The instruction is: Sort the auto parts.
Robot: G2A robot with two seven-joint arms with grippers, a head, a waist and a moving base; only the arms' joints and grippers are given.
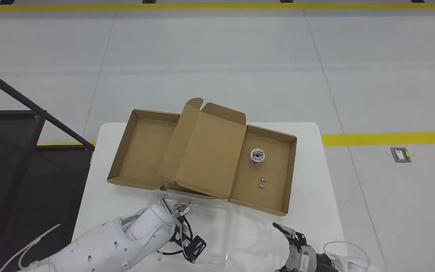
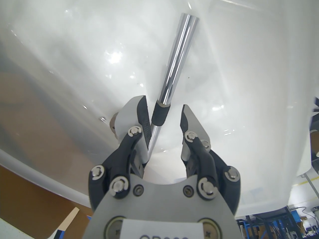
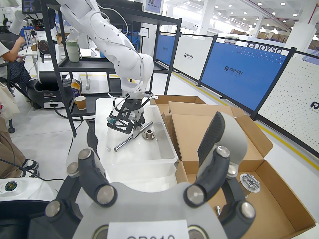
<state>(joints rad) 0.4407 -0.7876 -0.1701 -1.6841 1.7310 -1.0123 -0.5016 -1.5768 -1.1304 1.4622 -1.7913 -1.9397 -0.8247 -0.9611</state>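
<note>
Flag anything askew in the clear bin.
The metal rod lies diagonally in the clear bin, off-centre between the left gripper's open fingers, against one of them. Nothing else stands out.

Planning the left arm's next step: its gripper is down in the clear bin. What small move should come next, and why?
Probably close the left gripper: its open jaws straddle the chrome rod, so shutting should secure it for lifting.

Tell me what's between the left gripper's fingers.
The rod, in the bin: the left wrist view shows it against one finger, clear of the other.
</note>
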